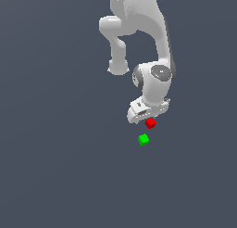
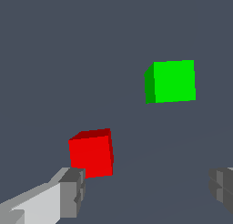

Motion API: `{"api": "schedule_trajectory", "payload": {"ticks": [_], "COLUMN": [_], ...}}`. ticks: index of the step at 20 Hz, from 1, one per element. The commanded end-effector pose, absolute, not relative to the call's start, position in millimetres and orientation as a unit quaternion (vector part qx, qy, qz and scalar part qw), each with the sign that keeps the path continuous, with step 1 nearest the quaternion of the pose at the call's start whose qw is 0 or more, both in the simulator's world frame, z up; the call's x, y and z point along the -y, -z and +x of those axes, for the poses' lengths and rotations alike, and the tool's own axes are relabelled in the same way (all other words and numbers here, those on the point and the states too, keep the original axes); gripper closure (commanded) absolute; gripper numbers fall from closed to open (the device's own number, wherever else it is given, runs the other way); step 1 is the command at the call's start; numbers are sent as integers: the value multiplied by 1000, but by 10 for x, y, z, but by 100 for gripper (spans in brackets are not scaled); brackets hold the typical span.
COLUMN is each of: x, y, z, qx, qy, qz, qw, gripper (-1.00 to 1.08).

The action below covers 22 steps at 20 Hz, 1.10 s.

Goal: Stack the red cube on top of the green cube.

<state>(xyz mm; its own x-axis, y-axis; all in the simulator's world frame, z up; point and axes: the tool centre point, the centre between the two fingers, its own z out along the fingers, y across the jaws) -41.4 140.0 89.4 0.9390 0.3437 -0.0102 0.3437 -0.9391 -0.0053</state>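
Wrist view puts the white two-fingered gripper [image 2: 148, 193] nearest, its grey pads spread wide and grasping nothing; the small bright red plain cube [image 2: 91, 154] sits just beyond one pad, off-centre in the gap; the matching bright green plain cube [image 2: 172, 81] lies farther out, at about one o'clock from the red. Judged so, nothing is stacked; grasp, lift and placement all remain.

Pincer [image 2: 145, 191] fingers [image 2: 70, 191] cropped at the wrist view's edge; arm's base within the exterior view.
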Motion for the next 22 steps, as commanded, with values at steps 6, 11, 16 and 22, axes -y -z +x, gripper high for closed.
{"api": "schedule_trajectory", "payload": {"ticks": [6, 11, 16, 22], "x": [-1844, -1839, -1837, -1829], "y": [-696, -693, -682, -488], "z": [-626, -626, -625, -629], "qx": [234, 234, 233, 233], "qy": [0, 0, 0, 0], "qz": [-972, -972, -972, -973], "qw": [1, 0, 0, 0], "gripper": [-92, -92, -92, -92]}}
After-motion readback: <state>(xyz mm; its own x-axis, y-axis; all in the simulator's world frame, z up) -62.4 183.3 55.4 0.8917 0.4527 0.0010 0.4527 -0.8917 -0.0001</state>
